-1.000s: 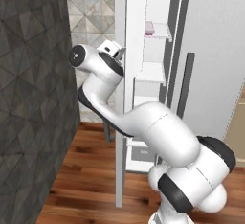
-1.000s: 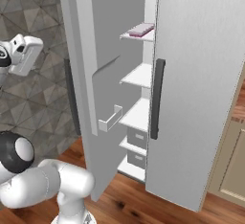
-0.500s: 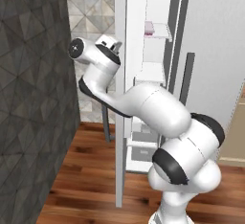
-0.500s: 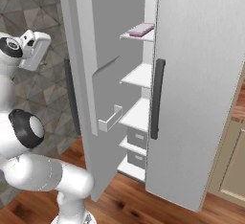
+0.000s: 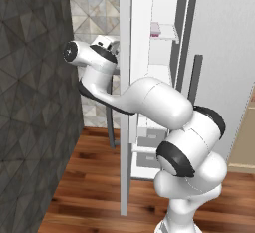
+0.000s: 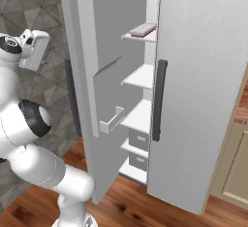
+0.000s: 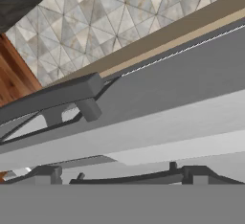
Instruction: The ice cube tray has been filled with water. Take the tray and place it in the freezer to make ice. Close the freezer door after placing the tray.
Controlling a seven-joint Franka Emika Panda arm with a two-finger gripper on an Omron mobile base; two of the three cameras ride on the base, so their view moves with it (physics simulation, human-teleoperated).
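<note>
The ice cube tray [image 5: 155, 29], pale with a pinkish tint, lies flat on the top white shelf inside the freezer [image 6: 140, 78]; it is also in the right base view [image 6: 143, 29]. The freezer door [image 6: 94, 71] stands swung wide open. My gripper [image 5: 114, 46] is on the door's outer side, at upper-shelf height, close to its dark vertical handle [image 5: 110, 122]. In the hand view the gripper [image 7: 119, 176] is open, its fingertips [image 7: 48, 173] set wide apart with nothing between them. The handle bar [image 7: 52, 96] and the grey door face lie just ahead.
A dark grey patterned wall [image 5: 35, 107] stands close on the left of the arm. The neighbouring fridge door [image 6: 203, 85] with its dark handle [image 6: 159, 100] is shut. A wooden floor [image 5: 89, 182] lies below, and a beige cabinet [image 6: 237, 168] is at far right.
The arm has swung and lifted the hand a little closer to the outer side of the open door. The tray and the door have not moved.
</note>
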